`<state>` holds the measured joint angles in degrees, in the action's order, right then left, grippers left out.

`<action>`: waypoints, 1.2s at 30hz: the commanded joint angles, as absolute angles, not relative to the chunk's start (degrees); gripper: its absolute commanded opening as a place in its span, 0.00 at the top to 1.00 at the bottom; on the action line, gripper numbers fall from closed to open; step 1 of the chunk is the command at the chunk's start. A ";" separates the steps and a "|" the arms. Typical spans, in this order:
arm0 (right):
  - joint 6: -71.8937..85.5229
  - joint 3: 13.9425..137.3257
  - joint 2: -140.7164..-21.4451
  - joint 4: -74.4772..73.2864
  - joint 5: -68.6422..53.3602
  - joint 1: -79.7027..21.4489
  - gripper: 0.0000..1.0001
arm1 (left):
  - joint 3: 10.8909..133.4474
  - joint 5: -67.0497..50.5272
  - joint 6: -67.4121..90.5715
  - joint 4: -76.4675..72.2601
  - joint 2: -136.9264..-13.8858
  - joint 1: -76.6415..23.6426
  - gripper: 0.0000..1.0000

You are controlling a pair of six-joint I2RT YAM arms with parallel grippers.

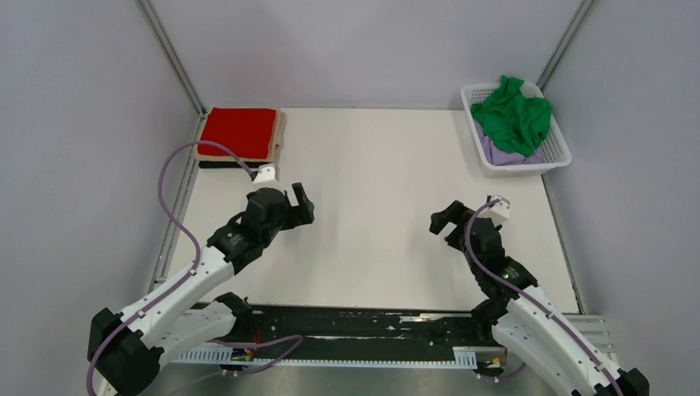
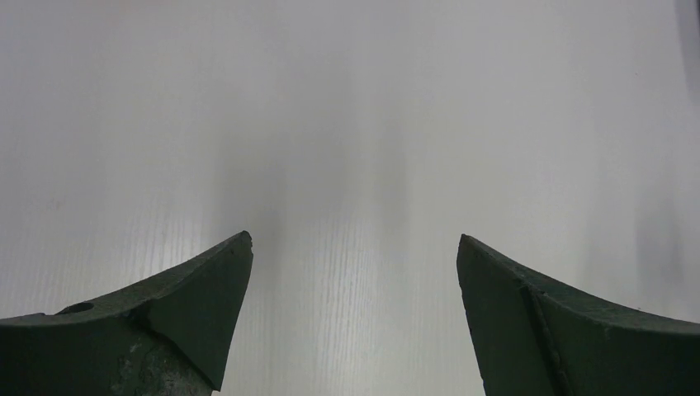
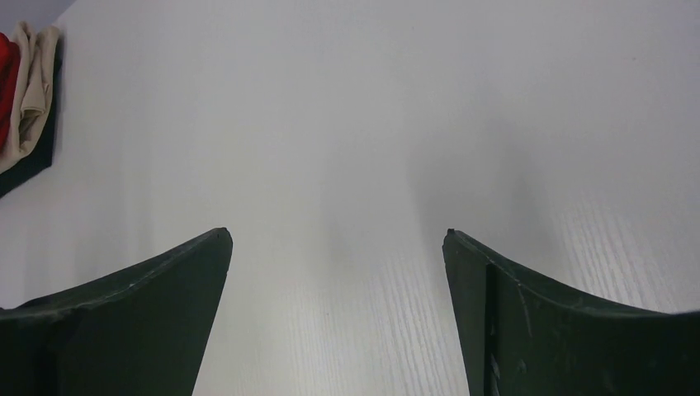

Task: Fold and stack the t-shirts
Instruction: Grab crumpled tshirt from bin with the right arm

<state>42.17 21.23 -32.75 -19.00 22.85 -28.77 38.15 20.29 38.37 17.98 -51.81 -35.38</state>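
A folded red t-shirt (image 1: 240,130) lies on top of a stack at the table's back left, over a beige one (image 1: 280,132) and a black one (image 1: 219,164). The stack's edge shows in the right wrist view (image 3: 25,91). A crumpled bright green t-shirt (image 1: 513,115) lies in the white basket (image 1: 557,155) at the back right, over a lilac one (image 1: 499,153). My left gripper (image 1: 298,203) is open and empty over the bare table; its fingers (image 2: 198,305) stand wide apart. My right gripper (image 1: 446,218) is open and empty over the table; its fingers (image 3: 503,313) stand wide apart.
The white table (image 1: 371,206) lies between the two grippers. Grey walls and metal frame posts (image 1: 169,54) enclose the table on three sides. A black rail (image 1: 347,326) with the arm bases runs along the near edge.
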 commanded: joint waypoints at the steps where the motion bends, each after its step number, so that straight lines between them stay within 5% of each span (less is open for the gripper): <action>1: 39.26 27.01 -35.17 -11.68 29.69 -28.61 0.00 | 38.03 21.61 39.77 15.94 -52.52 -35.25 0.00; 5: 30.65 35.79 -43.34 -5.85 38.23 -25.87 0.00 | 38.03 21.63 39.91 15.20 -53.36 -35.24 0.00; 11: 28.74 54.25 -61.08 -11.05 16.45 -3.96 0.00 | 38.25 22.30 39.96 16.25 -53.64 -35.24 0.00; 19: 25.97 81.27 -91.42 -14.82 10.77 13.89 0.00 | 37.67 22.49 39.83 15.42 -53.63 -35.25 0.00; 36: 18.26 126.08 -140.69 -17.20 7.30 19.64 0.08 | 44.13 27.82 38.90 16.38 -65.28 -35.25 0.00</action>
